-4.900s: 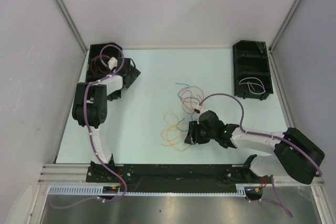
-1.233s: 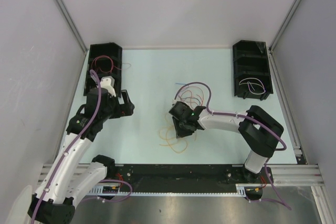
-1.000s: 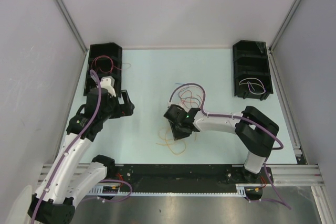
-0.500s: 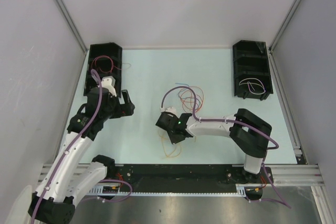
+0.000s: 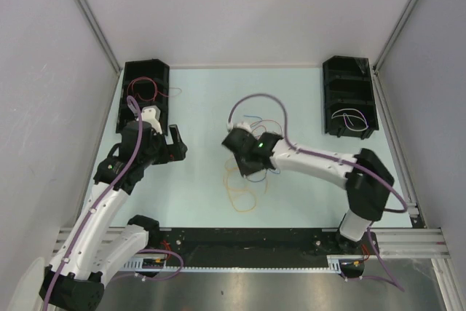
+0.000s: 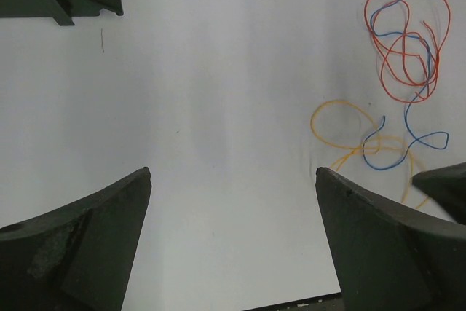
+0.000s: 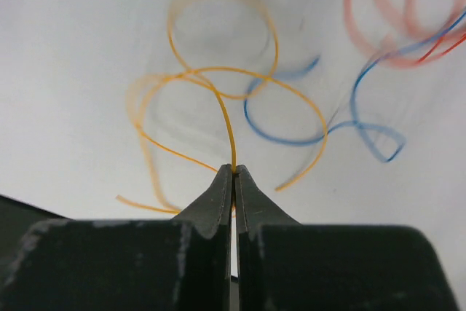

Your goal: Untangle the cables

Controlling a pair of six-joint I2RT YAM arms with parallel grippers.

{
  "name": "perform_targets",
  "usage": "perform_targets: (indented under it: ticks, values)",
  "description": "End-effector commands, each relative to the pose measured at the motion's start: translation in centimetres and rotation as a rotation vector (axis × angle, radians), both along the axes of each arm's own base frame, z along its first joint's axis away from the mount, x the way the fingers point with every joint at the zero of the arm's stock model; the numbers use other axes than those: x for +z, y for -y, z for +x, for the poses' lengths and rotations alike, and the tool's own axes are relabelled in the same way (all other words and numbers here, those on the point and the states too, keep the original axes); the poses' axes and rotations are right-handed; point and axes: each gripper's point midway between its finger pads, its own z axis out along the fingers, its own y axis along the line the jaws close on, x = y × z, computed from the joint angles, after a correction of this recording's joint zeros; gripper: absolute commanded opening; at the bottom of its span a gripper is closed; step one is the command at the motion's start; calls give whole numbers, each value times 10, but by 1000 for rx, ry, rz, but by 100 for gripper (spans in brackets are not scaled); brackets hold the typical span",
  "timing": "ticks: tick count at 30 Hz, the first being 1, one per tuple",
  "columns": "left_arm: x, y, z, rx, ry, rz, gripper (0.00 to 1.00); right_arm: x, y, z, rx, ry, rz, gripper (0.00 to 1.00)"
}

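Right arm (image 5: 313,165) is reaching in from the lower right to mid-frame. The right gripper (image 7: 234,172) is pressed together and pinching the orange cable (image 7: 226,118), just above the table (image 5: 196,107). Left arm (image 5: 135,152) is bending up the left side, left gripper (image 6: 233,180) spread wide and holding nothing. Upper-left bin (image 5: 145,71) is holding a red coil (image 5: 143,91), and upper-right bin (image 5: 348,78) a white coil (image 5: 348,118). Blue cable (image 6: 408,118) and red cable (image 6: 404,41) are lying tangled mid-table, with the right arm partly hiding them from above.

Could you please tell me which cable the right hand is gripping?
The orange cable: its strand runs straight into the shut right hand, while the blue cable and red cable lie loose beyond it.
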Motion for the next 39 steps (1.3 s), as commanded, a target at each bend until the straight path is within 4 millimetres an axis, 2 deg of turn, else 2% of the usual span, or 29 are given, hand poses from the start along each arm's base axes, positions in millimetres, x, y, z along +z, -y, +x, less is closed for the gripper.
perform_targets:
  ticks: [1, 2, 4, 5, 7, 8, 10, 11, 12, 18, 21, 22, 26, 27, 30, 31, 32, 35, 38, 39]
  values:
    - [4, 1, 3, -17, 27, 7, 100, 135, 4, 58, -57, 239, 224, 0]
    - [4, 1, 3, -14, 29, 8, 100, 162, 4, 67, -66, 281, 269, 0]
    - [5, 0, 3, -13, 32, 8, 100, 182, 19, 85, -97, 330, 257, 0]
    - [4, 0, 3, -11, 31, 9, 100, 204, 21, 96, -118, 374, 284, 0]
    - [4, -1, 3, -7, 30, 11, 100, 223, 31, 110, -138, 425, 281, 0]
    - [4, -1, 3, -5, 27, 11, 100, 243, 41, 125, -176, 463, 302, 0]
    - [4, -2, 3, -1, 29, 14, 100, 264, 52, 139, -205, 504, 328, 0]
    - [4, -2, 2, 1, 29, 13, 100, 274, 64, 151, -240, 528, 331, 0]
    - [4, -2, 2, 1, 30, 13, 100, 293, 70, 159, -261, 564, 357, 0]
    - [5, -3, 2, 6, 36, 14, 100, 351, 119, 202, -387, 694, 395, 0]
    - [5, -4, 3, 11, 36, 15, 100, 364, 146, 222, -449, 728, 398, 0]
    - [5, -5, 3, 13, 35, 14, 100, 380, 153, 224, -464, 761, 427, 0]
    - [5, -7, 3, 20, 35, 14, 100, 414, 189, 241, -552, 847, 476, 0]
    - [6, -7, 4, 22, 37, 13, 100, 421, 205, 245, -580, 869, 485, 0]
    - [6, -9, 4, 28, 36, 13, 100, 450, 227, 249, -617, 953, 532, 0]
    - [6, -9, 5, 30, 38, 12, 100, 457, 243, 251, -649, 984, 529, 0]
    - [6, -10, 4, 31, 37, 14, 100, 470, 250, 250, -657, 1026, 548, 0]
    - [5, -11, 5, 36, 34, 14, 100, 489, 284, 248, -745, 1140, 501, 0]
    - [4, -12, 5, 42, 32, 16, 100, 492, 310, 249, -819, 1207, 413, 0]
    - [4, -12, 5, 43, 33, 17, 100, 484, 313, 254, -829, 1197, 385, 0]
